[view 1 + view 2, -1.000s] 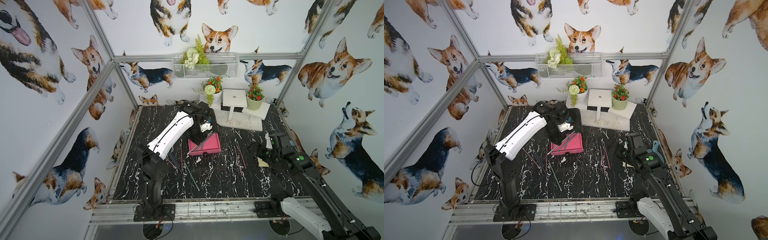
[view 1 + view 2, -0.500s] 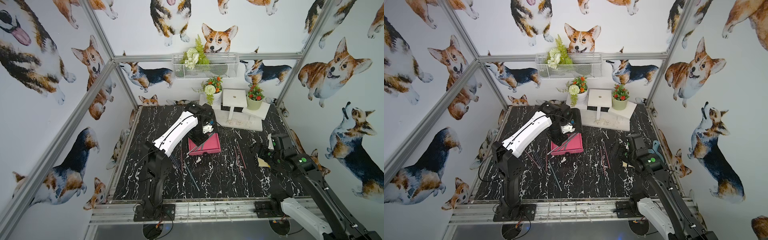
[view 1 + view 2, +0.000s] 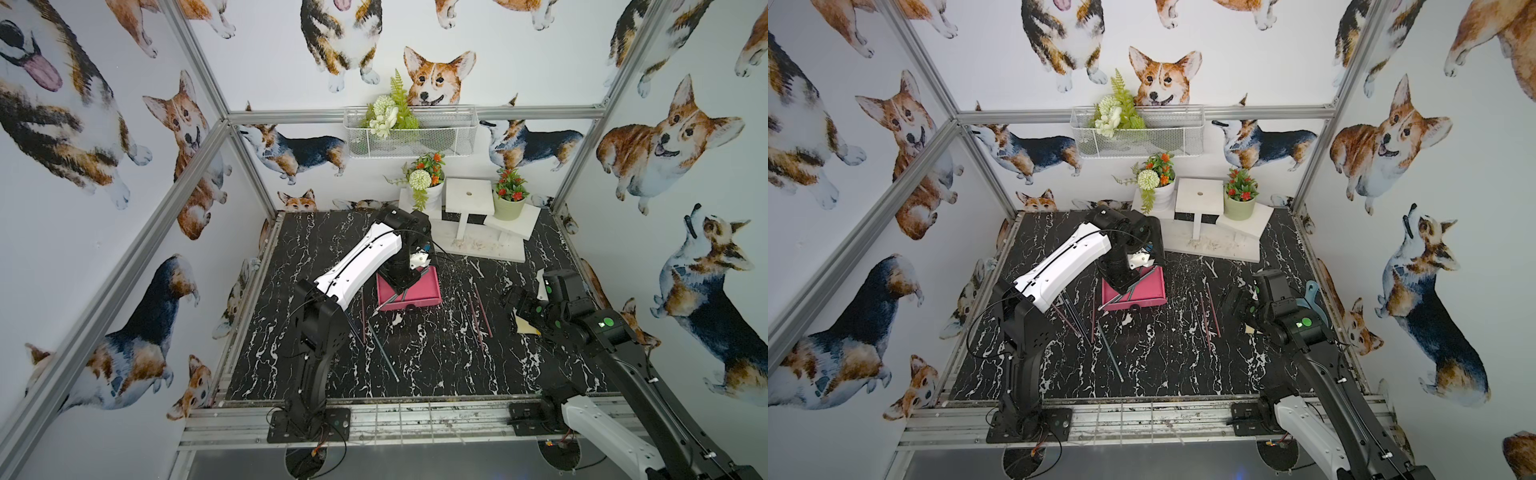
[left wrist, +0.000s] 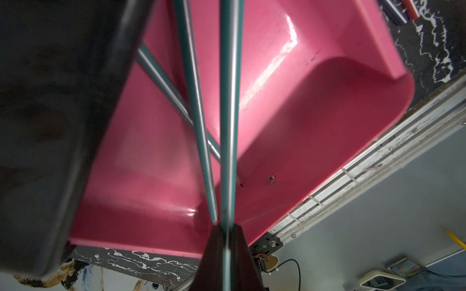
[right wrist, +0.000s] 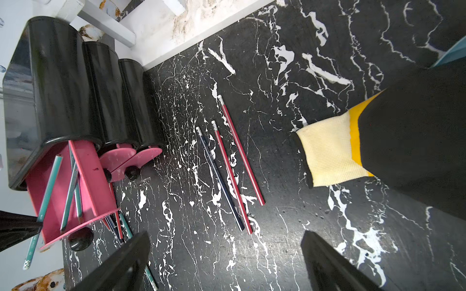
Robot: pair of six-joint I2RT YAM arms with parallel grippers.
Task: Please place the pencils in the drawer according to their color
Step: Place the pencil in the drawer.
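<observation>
Left end effector [image 4: 228, 234] is clamped on a green pencil [image 4: 228, 126], angled down into the open pink drawer [image 4: 327, 131]. Two more green pencils [image 4: 195, 100] lie crossed inside. This looks like the green drawer, hence the hold over it. Right end effector [image 5: 224, 252] has its jaws spread wide and empty, hovering above the table [image 5: 290, 75] near two red pencils [image 5: 242, 151] and a dark blue pencil [image 5: 220, 179]. It is probably poised for the next pick.

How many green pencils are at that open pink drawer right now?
3. One green pencil slants into the pink drawer, pinched by the left gripper; two more lie crossed inside it. The gripper's body may hide others.
</observation>
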